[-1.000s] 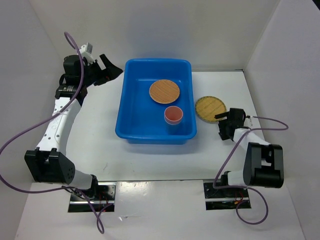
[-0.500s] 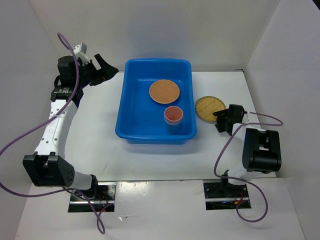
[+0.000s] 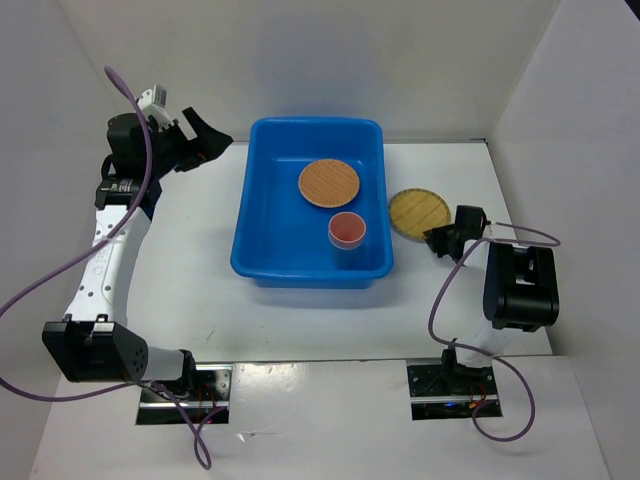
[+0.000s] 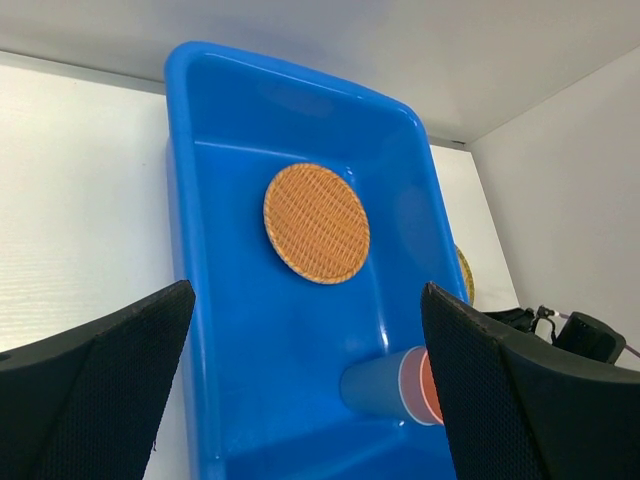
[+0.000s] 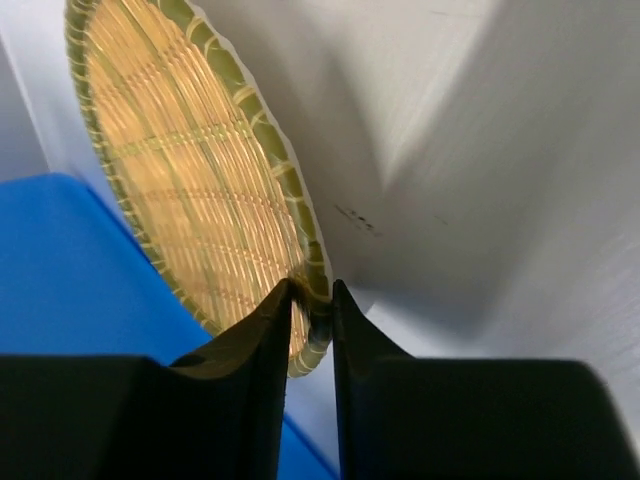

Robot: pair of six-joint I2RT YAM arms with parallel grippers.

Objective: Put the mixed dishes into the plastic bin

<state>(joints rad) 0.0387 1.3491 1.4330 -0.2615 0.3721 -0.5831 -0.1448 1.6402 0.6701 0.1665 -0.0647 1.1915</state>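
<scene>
The plastic bin [image 3: 280, 225] [image 4: 220, 330] stands mid-table. Inside it lie a tan woven plate [image 3: 328, 183] [image 4: 316, 222] and a cup [image 3: 347, 231] [image 4: 385, 385] that shows blue outside and pink within. A second tan woven plate [image 3: 418, 212] [image 5: 190, 180] lies on the table just right of the bin. My right gripper [image 3: 437, 237] [image 5: 312, 300] is shut on that plate's near right rim, one finger above and one below. High at the back left, beside the bin's far corner, my left gripper [image 3: 208, 145] [image 4: 305, 300] is open and empty.
White walls close in the table at the back and on both sides. The bin's blue wall [image 5: 60, 270] sits close to the left of the gripped plate. Purple cables trail from both arms over the table [image 3: 190, 260].
The right gripper's fingers have closed onto the rim of the plate beside the bin, and its wrist has swung in toward it. The left arm has drawn back a little to the left.
</scene>
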